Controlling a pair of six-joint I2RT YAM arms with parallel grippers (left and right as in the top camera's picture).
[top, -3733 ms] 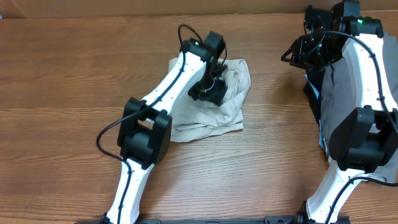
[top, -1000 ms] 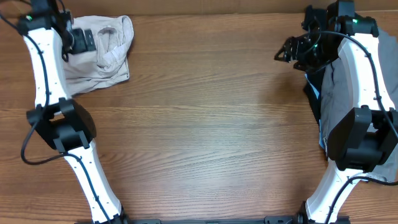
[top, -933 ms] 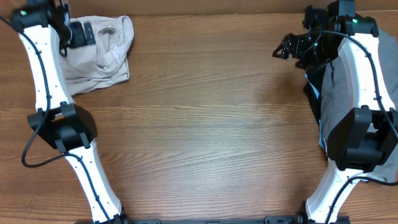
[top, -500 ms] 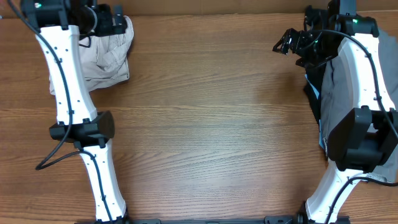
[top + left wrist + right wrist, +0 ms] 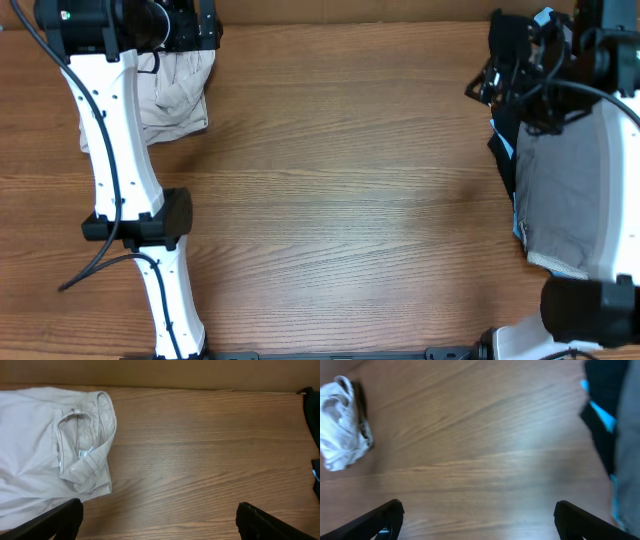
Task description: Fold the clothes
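The clothes, a pair of beige shorts (image 5: 170, 95), lie folded in a compact bundle at the table's far left corner. In the left wrist view the shorts (image 5: 45, 455) show their waistband and white inner label. My left gripper (image 5: 190, 28) is raised above their far right edge. It stands open and empty, its black fingertips (image 5: 55, 522) wide apart. My right gripper (image 5: 485, 80) hangs high over the table's right side, also open and empty, its fingers (image 5: 375, 522) spread. The shorts (image 5: 340, 425) appear small and blurred far off in the right wrist view.
A grey garment (image 5: 565, 200) lies on a black garment (image 5: 503, 150) with a blue patch along the table's right edge, under my right arm. The same dark pile (image 5: 605, 400) fills the right wrist view's right side. The table's back edge (image 5: 200, 387) runs just behind the shorts.
My left arm has lifted clear of the shorts, which stay folded at the far left. My right arm has risen toward the camera above the pile on the right.
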